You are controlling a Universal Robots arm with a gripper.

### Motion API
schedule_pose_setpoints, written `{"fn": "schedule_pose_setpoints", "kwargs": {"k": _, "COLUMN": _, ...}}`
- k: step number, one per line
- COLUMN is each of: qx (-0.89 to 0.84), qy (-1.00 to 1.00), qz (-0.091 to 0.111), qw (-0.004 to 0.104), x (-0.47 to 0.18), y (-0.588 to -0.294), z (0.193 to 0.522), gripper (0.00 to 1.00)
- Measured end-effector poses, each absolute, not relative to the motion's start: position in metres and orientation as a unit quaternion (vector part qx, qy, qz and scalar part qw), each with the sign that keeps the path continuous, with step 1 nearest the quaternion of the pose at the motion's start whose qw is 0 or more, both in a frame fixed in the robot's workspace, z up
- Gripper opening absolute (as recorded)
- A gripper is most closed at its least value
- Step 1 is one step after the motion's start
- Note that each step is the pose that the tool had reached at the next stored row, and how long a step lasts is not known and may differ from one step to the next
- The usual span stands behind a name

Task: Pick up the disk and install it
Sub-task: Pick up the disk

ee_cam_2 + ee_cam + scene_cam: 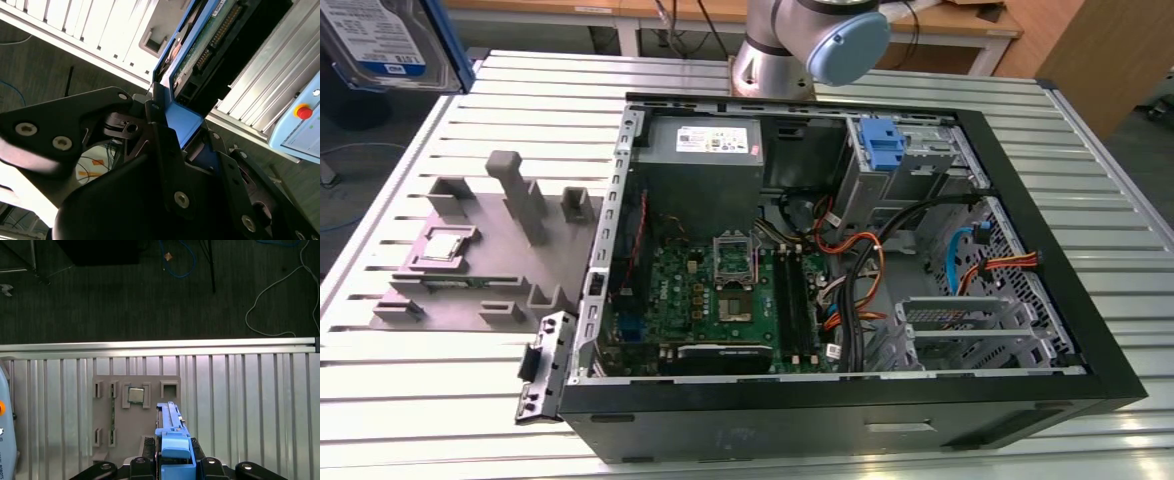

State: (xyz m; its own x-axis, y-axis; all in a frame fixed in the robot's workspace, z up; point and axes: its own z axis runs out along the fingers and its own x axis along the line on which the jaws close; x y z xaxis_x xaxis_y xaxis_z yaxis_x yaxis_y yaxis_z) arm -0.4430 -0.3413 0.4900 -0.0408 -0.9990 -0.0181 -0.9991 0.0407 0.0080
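since the hand (172,462) is clamped on the disk (380,40) by its blue rail, held up in the air at the exterior view's left, pickup looks done and install is left. grey holder (507,265) on the table (427,400) has a chip and a memory stick. further right, open pc case (854,400), drive cage (961,330) looks empty.

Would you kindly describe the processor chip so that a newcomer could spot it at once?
On the slatted metal table, at the exterior view's left of the open computer case, lies a grey fixture tray. The processor chip sits in a square holder on it. It is the one small, shiny silver square among matt grey slots and upright posts.
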Motion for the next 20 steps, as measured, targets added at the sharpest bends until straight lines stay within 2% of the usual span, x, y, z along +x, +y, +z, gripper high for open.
{"fn": "schedule_pose_setpoints", "kwargs": {"k": 20, "qx": -0.693, "qy": 0.721, "qz": 0.009, "qw": 0.004, "x": -0.443, "y": -0.3484, "z": 0.5011, "gripper": 0.37}}
